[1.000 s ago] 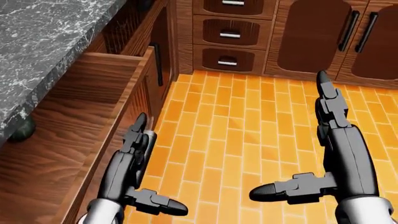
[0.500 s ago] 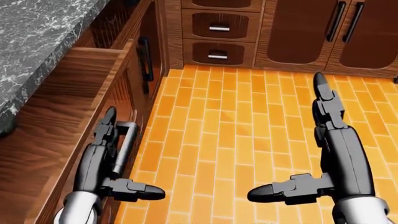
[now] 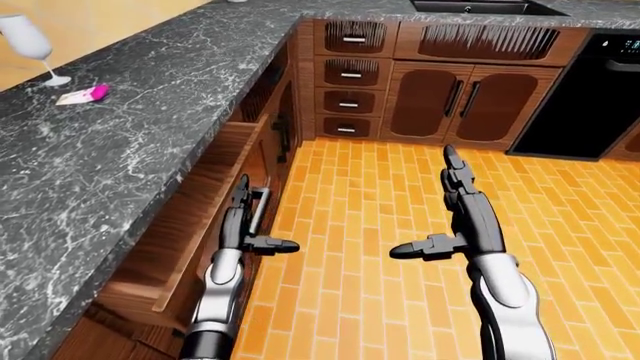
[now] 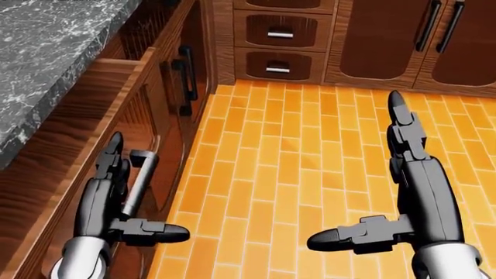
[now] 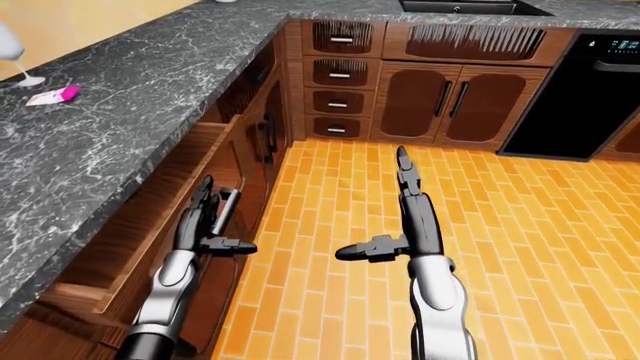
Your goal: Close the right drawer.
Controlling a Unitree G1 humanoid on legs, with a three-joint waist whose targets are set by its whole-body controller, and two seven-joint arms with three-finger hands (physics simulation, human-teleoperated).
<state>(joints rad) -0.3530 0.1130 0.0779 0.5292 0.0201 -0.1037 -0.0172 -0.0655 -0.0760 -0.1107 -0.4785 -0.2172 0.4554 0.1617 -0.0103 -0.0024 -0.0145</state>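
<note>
The right drawer (image 4: 74,133) stands pulled out from under the dark marble counter (image 4: 39,52) at the left of the head view. Its wooden front panel (image 4: 155,116) carries a grey bar handle (image 4: 139,180). My left hand (image 4: 109,192) is open, its fingers flat against the drawer front just left of the handle and its thumb sticking out right. My right hand (image 4: 414,180) is open and empty, fingers pointing up, over the orange tiled floor (image 4: 286,151) at the right. The left-eye view shows the drawer (image 3: 190,217) part-way out.
A stack of small drawers (image 3: 348,75) and two cabinet doors (image 3: 450,105) line the far wall, with a black appliance (image 3: 590,97) to their right. A wine glass (image 3: 30,45) and a pink packet (image 3: 85,94) lie on the counter (image 3: 150,127).
The drawer front and handle have moved left, into the cabinet, with my left hand against them. The right hand has barely moved. The view shifted slightly.
</note>
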